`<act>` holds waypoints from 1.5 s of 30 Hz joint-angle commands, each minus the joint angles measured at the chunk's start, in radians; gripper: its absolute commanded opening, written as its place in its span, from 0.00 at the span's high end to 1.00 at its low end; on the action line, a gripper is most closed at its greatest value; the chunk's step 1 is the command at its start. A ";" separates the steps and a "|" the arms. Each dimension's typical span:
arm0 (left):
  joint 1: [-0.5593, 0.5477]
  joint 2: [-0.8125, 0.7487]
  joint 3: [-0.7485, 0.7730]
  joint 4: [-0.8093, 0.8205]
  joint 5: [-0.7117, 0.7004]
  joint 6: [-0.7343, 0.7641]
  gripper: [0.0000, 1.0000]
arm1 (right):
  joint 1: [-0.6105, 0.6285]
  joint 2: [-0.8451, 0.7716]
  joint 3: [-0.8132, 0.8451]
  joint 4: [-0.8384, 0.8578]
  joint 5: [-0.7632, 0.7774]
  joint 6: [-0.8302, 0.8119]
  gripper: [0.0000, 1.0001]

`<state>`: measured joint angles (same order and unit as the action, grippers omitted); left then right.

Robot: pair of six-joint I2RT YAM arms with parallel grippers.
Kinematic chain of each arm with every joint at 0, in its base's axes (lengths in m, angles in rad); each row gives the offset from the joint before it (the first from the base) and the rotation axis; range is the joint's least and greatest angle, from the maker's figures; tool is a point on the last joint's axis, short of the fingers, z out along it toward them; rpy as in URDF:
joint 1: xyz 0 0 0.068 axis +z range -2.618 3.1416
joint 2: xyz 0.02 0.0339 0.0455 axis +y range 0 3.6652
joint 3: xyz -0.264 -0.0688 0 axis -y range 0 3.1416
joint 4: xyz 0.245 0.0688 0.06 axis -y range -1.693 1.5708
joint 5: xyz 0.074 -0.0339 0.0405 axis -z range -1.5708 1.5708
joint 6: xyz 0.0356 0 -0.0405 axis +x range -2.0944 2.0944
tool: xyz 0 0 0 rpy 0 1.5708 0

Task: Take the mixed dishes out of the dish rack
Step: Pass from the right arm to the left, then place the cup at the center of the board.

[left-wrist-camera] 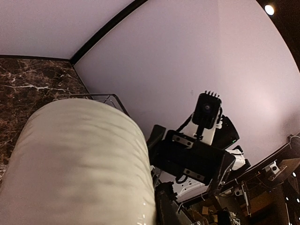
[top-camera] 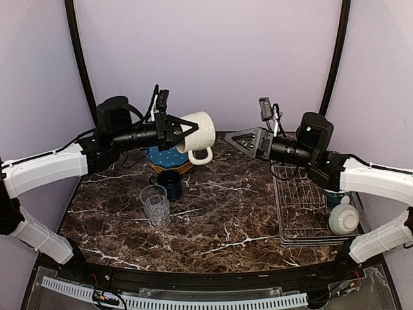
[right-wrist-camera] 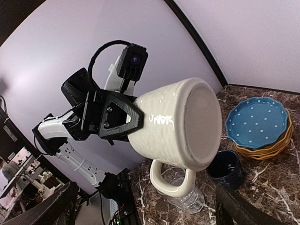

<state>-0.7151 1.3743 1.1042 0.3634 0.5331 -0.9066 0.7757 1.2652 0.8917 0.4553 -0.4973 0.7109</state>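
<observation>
Hanging sideways in mid-air, cream mug, handle down, rim end clamped in left gripper, plate stack, dark blue cup and glass tumbler on table below, right gripper spread wide, empty, facing mug, rack at right, bowl inside.

The top view looks down from high at the near edge over the marble table. The wrist views face each other — both share the cream mug, the left one closest.
</observation>
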 commanded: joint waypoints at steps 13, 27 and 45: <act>0.418 -0.002 0.451 -1.350 -0.392 0.685 0.99 | -0.028 -0.276 0.000 -0.500 0.430 -0.276 0.01; 0.444 0.232 0.323 -1.238 -0.310 0.702 0.99 | -0.030 -0.305 0.030 -0.588 0.483 -0.310 0.01; 0.418 0.362 0.229 -1.136 -0.243 0.669 0.97 | -0.032 -0.295 0.088 -0.819 0.634 -0.326 0.01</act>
<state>-0.2909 1.7489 1.3350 -0.8131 0.2710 -0.2379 0.7517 0.9710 0.9310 -0.2859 0.0700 0.3744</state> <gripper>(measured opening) 0.087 0.986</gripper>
